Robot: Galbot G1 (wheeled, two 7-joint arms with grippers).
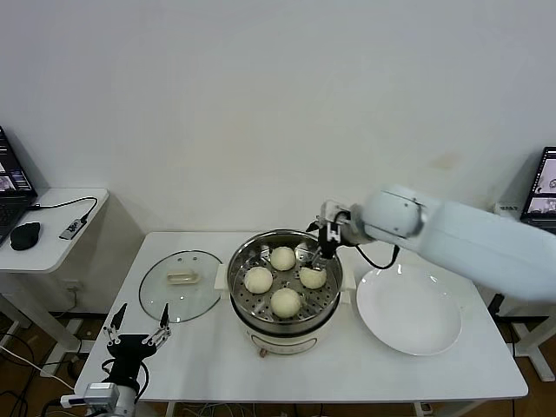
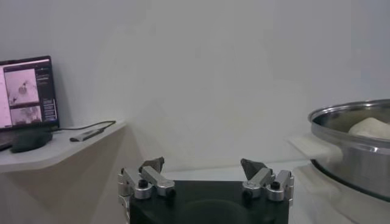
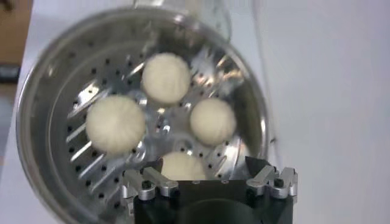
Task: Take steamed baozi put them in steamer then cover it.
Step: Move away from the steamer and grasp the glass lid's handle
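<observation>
Head view, white counter: steamer, round steel pot with perforated tray on a cream-white base, stands at the centre; four steamed baozi lie inside on the tray, apart from one another, one far, one left, one right, one near. Cover, clear glass lid with a cream bar handle, lies flat on the counter just left of the steamer, not on it. Plate, white and bare, sits to the right of the steamer. Right claw: poised over the right-hand bun at the far right of the pot, jaws wide, holding nothing; the right wrist view looks straight down into the pot with the nearest bun directly below the spread fingers. Left claw: held well above the near left edge of the counter, jaws wide and empty, near the cover. Side desk at far left carries a laptop and mouse. Judged status: loading looks complete; covering remains. Handling note: lift the right claw straight up clear of the rim before swinging away, so no bun is nudged; then take the cover by its bar handle, fingers across the bar, keep the cover level, centre it over the rim and lower it gently until the metal edge seats all round.
</observation>
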